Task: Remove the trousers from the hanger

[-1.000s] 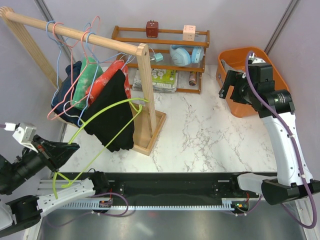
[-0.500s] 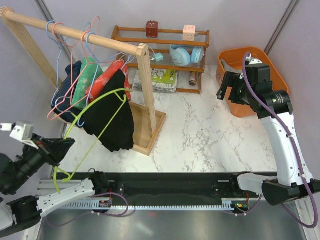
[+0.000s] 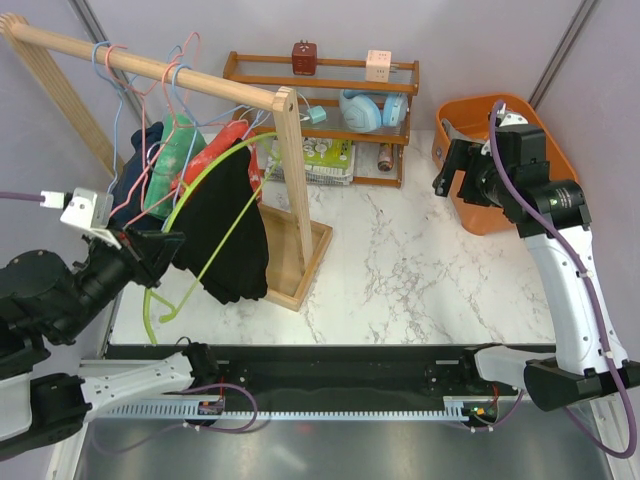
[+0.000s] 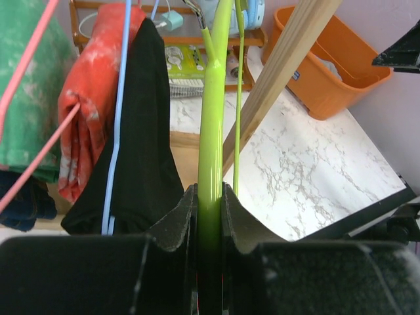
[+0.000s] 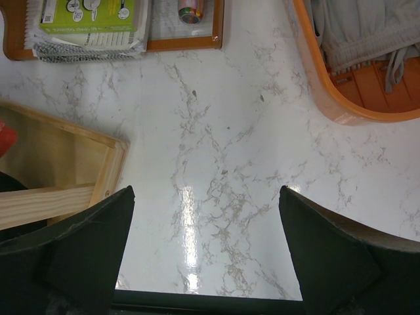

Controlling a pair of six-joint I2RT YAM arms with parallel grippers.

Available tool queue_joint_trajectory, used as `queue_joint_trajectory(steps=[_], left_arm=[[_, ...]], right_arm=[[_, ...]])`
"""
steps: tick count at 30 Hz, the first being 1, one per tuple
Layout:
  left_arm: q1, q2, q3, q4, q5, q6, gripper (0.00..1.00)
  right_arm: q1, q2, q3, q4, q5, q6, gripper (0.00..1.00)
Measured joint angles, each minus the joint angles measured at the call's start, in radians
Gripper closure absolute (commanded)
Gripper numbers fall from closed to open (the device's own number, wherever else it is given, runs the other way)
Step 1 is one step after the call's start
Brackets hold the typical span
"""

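Near the left edge, the left gripper (image 4: 210, 197) is clamped tight on the lime-green hanger (image 4: 211, 111). The hanger rises thin, glossy and bare, with nothing draped on it, and its arm arcs up beside the black garment (image 3: 225, 230) on the wooden rack (image 3: 290, 170). Farther right, the right gripper (image 5: 203, 197) hangs with fingers spread wide over the marble table (image 3: 400, 270), holding nothing. The trousers (image 5: 367, 29) lie crumpled, pale grey and soft, in the orange bin (image 5: 315, 85) at the far right. I'd judge the removal done. What's left looks like parking the hanger, which calls for keeping it from snagging the crowded clothes.
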Motion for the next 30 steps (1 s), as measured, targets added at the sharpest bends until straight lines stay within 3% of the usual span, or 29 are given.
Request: queue_joint_trajectory(steps=[15, 30], left_arm=[[0.000, 0.335, 0.309, 0.049, -0.042, 0.150, 0.98], [0.000, 0.573, 0.406, 0.078, -0.068, 0.212, 0.98]], right_arm=[[0.000, 0.019, 0.026, 0.008, -0.026, 0.000, 0.02], [0.000, -0.012, 0.026, 0.008, -0.073, 0.008, 0.02]])
